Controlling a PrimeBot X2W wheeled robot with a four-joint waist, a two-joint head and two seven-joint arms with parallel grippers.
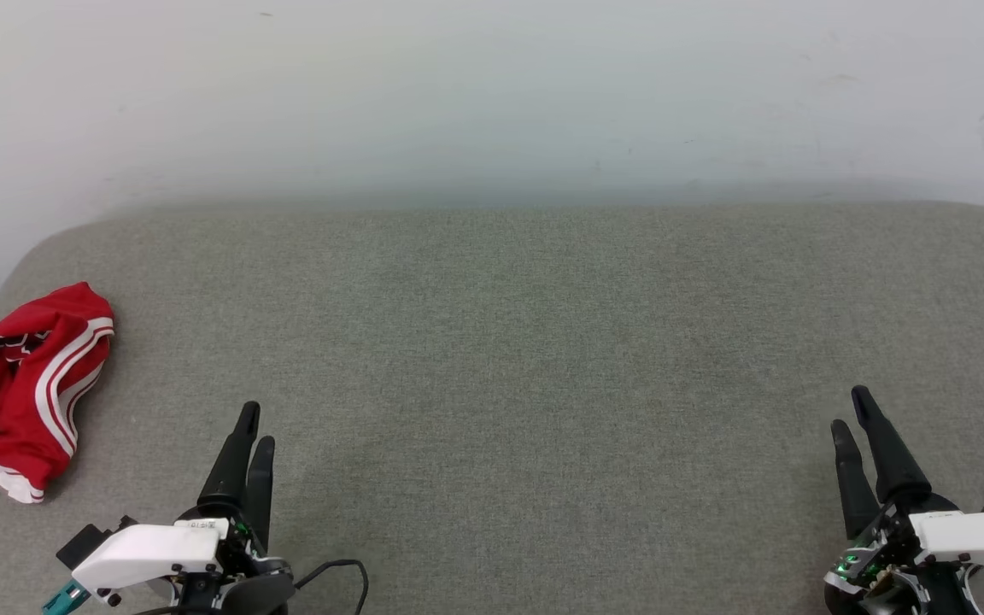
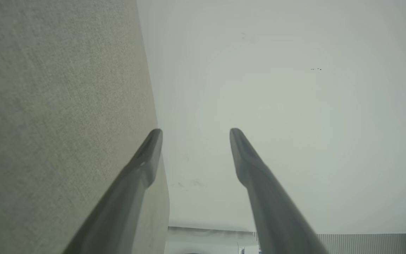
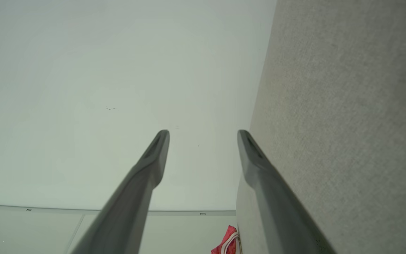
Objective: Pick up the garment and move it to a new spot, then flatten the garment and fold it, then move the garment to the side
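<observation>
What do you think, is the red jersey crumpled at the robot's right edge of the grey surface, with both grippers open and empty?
Wrong side: the head view shows the garment crumpled at the robot's left edge of the grey surface. The rest holds: the left gripper and the right gripper are open and empty.

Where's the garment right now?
Head view: the garment lies crumpled at the far left edge of the grey padded surface, left of and apart from the left gripper.
</observation>
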